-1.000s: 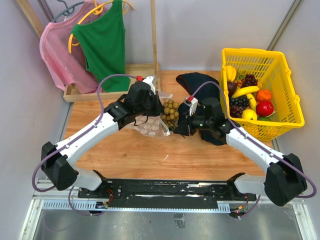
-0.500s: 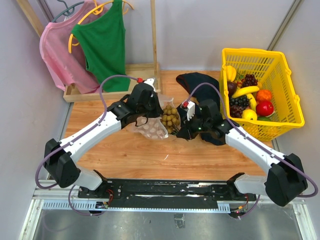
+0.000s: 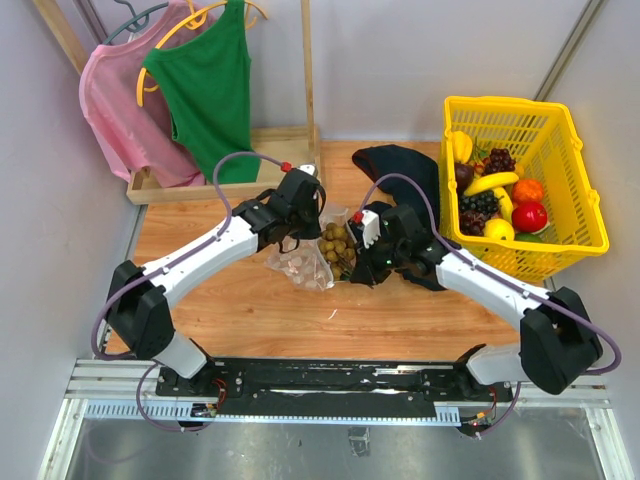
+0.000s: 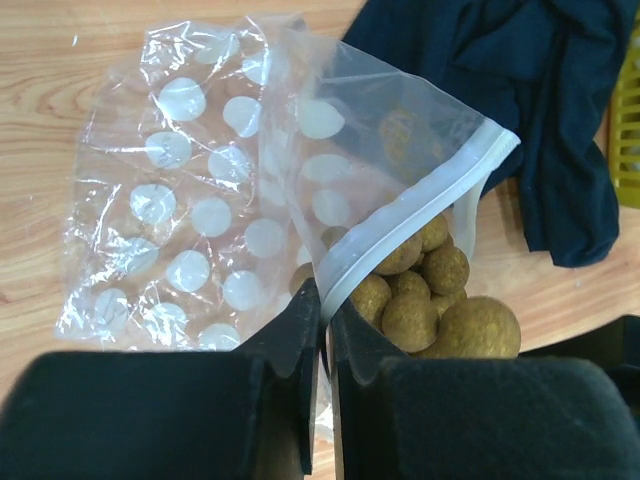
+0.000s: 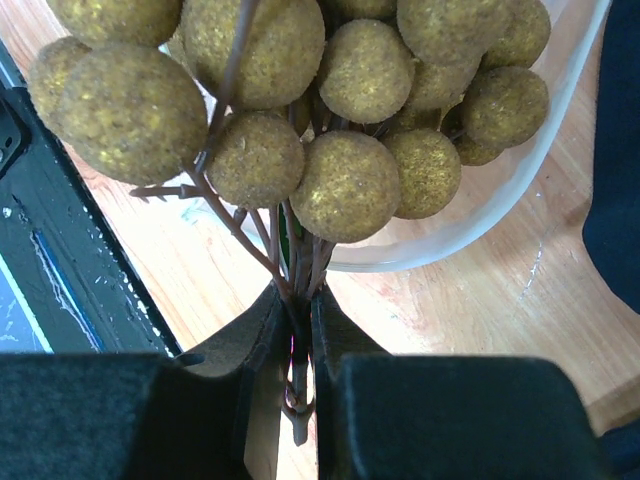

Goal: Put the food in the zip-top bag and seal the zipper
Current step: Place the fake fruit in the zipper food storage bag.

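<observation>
The clear zip-top bag with white dots lies on the wooden table, its mouth lifted. My left gripper is shut on the zipper edge, the strip running into the narrow gap at the gripper. My right gripper is shut on the brown stem of the tan longan cluster. The longan cluster hangs over the bag's rim, above the gripper, and part of the longan cluster sits inside the bag. Banana, apple, grapes and lemon lie in the basket.
A yellow lattice basket stands at the right edge. A dark navy cloth lies behind the right gripper, and the same cloth shows close to the bag's mouth. A wooden tray with hanging pink and green tops is back left.
The right gripper has lowered the longan cluster at the bag's mouth. The left gripper moved down with the bag's edge, and the bag stayed roughly in place under it.
</observation>
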Controlling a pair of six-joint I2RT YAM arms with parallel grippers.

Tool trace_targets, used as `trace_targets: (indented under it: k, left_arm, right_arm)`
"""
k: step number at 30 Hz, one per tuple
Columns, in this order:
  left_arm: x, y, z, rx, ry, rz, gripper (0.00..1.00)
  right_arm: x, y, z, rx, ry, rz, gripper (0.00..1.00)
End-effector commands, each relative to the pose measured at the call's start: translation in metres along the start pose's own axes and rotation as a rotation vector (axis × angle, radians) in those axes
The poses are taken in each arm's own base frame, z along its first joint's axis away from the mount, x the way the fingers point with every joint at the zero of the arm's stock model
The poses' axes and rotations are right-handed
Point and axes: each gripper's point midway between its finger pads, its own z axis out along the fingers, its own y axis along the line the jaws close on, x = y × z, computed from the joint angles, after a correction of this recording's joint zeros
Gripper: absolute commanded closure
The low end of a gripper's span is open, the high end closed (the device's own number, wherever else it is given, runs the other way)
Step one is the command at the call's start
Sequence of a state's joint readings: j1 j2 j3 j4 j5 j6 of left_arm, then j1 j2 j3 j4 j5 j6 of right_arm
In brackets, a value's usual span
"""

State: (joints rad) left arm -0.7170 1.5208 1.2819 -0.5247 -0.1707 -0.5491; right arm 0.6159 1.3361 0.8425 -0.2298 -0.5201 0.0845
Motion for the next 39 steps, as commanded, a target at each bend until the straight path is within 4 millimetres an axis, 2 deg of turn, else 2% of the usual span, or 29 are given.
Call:
trace_targets:
  k: [1,3,10,16,24,32,35,39]
  left_arm:
    - [-0.011,0.002,0.005,-0.044,-0.024,0.023,0.95]
    - [-0.010,-0.002,0.004,-0.030,-0.015,0.027,0.99]
    - [-0.020,-0.032,-0.021,0.084,-0.066,0.096,1.00]
    - [-0.015,-0.053,-0.033,0.156,-0.059,0.159,1.00]
    - [-0.015,-0.058,-0.045,0.180,-0.063,0.155,1.00]
    - [-0.023,-0.048,-0.057,0.128,-0.096,0.115,1.00]
    - [-0.023,-0.056,-0.060,0.165,-0.087,0.116,1.00]
    - [-0.017,-0.067,-0.061,0.193,-0.077,0.126,1.00]
  right_arm:
    - [-0.005,0.002,0.004,0.007,-0.006,-0.037,0.99]
    - [-0.004,0.001,0.004,0.008,0.006,-0.035,0.99]
    - [-0.006,-0.002,0.007,0.018,0.057,-0.007,0.99]
    - [-0.014,-0.003,0.004,0.018,0.068,0.014,0.99]
    - [-0.025,-0.016,-0.009,0.049,0.050,0.108,0.99]
    - [-0.027,-0.027,-0.021,0.113,0.078,0.199,0.99]
    - [-0.035,-0.022,-0.024,0.100,0.053,0.211,0.99]
    - [-0.056,-0.013,-0.030,0.075,-0.008,0.235,0.99]
